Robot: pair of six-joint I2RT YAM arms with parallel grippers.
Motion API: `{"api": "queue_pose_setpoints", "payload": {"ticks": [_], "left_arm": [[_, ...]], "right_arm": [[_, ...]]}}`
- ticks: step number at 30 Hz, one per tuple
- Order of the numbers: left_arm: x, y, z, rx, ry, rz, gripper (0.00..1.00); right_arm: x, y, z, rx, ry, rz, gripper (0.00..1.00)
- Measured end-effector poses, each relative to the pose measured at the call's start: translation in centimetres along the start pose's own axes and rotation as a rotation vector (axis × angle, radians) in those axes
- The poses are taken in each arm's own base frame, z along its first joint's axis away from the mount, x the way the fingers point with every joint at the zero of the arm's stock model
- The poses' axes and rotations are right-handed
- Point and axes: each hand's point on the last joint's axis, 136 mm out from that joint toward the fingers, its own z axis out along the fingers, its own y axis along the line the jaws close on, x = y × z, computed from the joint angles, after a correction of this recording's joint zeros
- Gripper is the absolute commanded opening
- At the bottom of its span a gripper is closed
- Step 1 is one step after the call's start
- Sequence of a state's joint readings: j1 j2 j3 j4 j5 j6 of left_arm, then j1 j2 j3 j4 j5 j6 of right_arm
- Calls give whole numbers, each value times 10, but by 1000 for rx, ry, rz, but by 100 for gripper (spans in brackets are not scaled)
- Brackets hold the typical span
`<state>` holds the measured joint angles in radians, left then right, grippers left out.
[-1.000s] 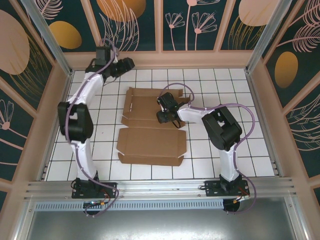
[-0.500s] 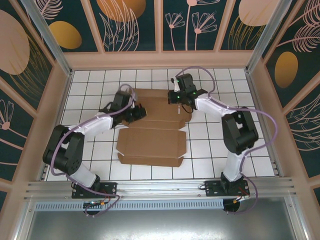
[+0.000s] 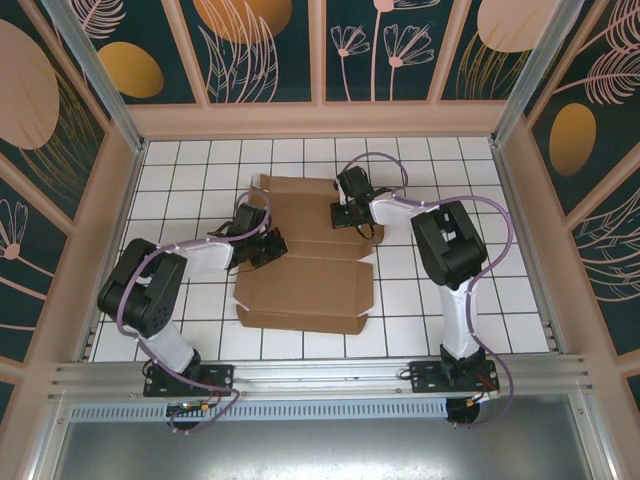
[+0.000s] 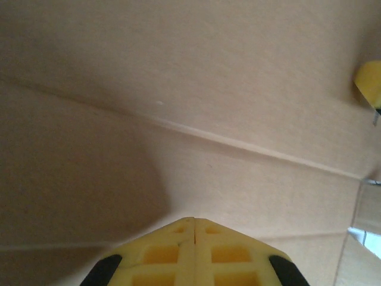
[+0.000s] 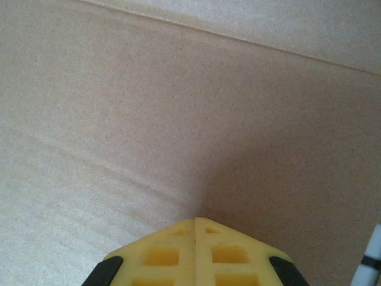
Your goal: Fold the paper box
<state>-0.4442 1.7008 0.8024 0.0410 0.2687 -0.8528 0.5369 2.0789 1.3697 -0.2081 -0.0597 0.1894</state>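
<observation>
Presently on the desk (image 3: 520,300), white-tiled with dark grid lines:

Item 1, paper box (image 3: 305,290): plain brown cardboard, opened out as a wide sheet and lying around the middle of the desk. One large panel with small flaps at its corners lies toward the near edge. The rest of the sheet runs on toward the far edge. Creases cross the surface in the left wrist view (image 4: 178,89) and the right wrist view (image 5: 149,107).

Item 2, left pincer (image 3: 270,247): low over the left side of the sheet, where the near panel meets the far part, with the arm reaching in from the desk's left edge. In the left wrist view the pincer (image 4: 194,221) is narrow, its yellow fingers (image 4: 161,253) pressed together tip to tip with nothing between them. The tips are close against the cardboard, but I cannot tell whether they touch it.

Item 3, right pincer (image 3: 348,218): over the far part of the sheet, right of its centre, with the arm bent in from the right side. In the right wrist view the pincer (image 5: 195,220) is likewise narrow, fingers (image 5: 229,253) closed on each other and holding nothing, just above the brown surface
</observation>
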Motion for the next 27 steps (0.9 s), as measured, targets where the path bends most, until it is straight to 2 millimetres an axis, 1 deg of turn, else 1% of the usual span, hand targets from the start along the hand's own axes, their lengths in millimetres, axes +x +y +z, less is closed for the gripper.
{"api": "queue_pose_setpoints", "payload": {"ticks": [3,6,8,11,13,15,16,17,19,20,21,22,24,25,27], "left_arm": [[-4,2,13,-26,16,-25,0],[-18,-7,20,-32,1,-23,0],[-24,-10,26,-42,-1,-24,0],[-37,-18,34,-51,-7,-17,0],[-47,-25,43,-49,-2,-6,0],[-59,-37,53,-32,0,21,0],[-63,-41,55,-25,-2,33,0],[-65,-44,56,-22,-4,49,0],[-65,-48,52,-14,4,72,0],[-65,-51,48,-8,5,84,0],[-65,-54,42,-2,5,95,0],[-66,-59,35,8,-1,103,0],[-68,-71,14,40,-29,123,0],[-69,-76,4,55,-44,131,0],[-67,-83,-19,86,-75,142,0]], "right_arm": [[12,-9,-9,43,-10,5,0],[31,-21,-23,77,-5,33,0],[45,-23,-32,84,5,48,0],[68,-19,-44,82,26,54,0],[81,-12,-51,58,42,56,0],[93,-2,-58,10,66,66,0],[96,1,-63,-12,75,71,2],[97,5,-68,-35,79,78,7],[89,10,-80,-79,61,88,25],[81,12,-89,-100,40,93,37],[72,13,-98,-119,13,99,47],[63,12,-105,-125,-13,101,50],[37,6,-120,-127,-85,101,55],[27,1,-124,-121,-109,109,57],[7,-17,-129,-91,-155,131,61]]}}
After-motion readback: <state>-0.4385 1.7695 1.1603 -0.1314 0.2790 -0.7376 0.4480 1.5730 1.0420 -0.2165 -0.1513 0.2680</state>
